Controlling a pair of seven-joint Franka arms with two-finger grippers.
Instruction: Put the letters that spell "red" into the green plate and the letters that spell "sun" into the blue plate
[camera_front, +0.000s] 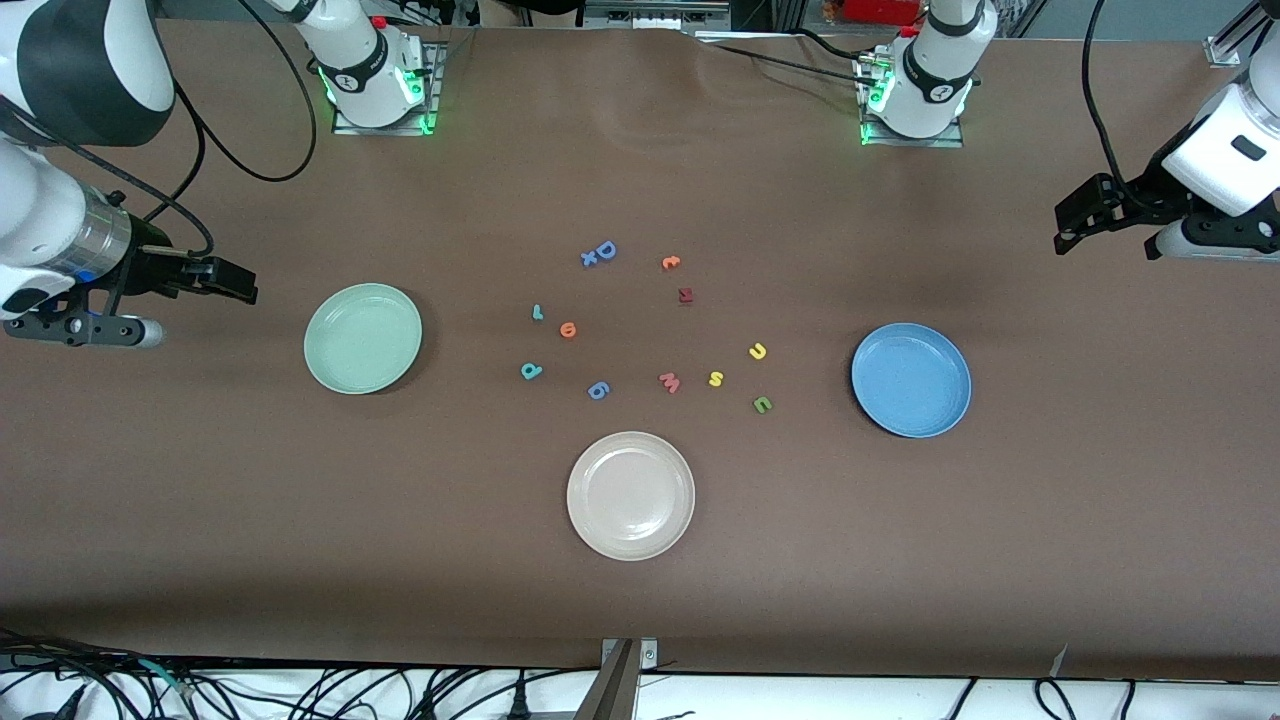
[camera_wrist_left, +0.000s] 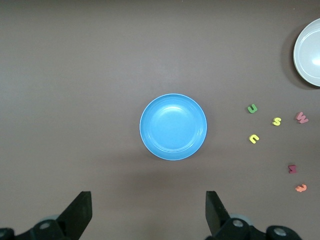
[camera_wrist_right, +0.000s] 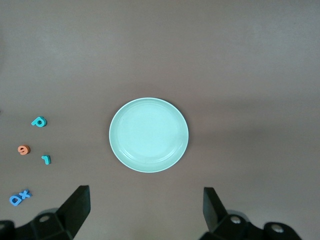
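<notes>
The empty green plate (camera_front: 362, 338) (camera_wrist_right: 148, 135) lies toward the right arm's end, the empty blue plate (camera_front: 910, 379) (camera_wrist_left: 173, 126) toward the left arm's end. Between them on the table lie the teal "r" (camera_front: 537, 313), orange "e" (camera_front: 568, 329) and teal "d" (camera_front: 531, 371), then the yellow "s" (camera_front: 716, 378), yellow "u" (camera_front: 758, 351) and green "n" (camera_front: 762, 404). My right gripper (camera_front: 240, 283) (camera_wrist_right: 145, 207) hangs open beside the green plate. Open too, my left gripper (camera_front: 1068, 228) (camera_wrist_left: 148, 210) hangs beside the blue plate. Neither holds anything.
A cream-white plate (camera_front: 630, 495) sits nearer the front camera than the letters. Among the letters lie a pink "w" (camera_front: 669, 382), a blue figure (camera_front: 598, 389), a blue "D" (camera_front: 604, 250), an orange piece (camera_front: 670, 262) and a dark red piece (camera_front: 685, 294).
</notes>
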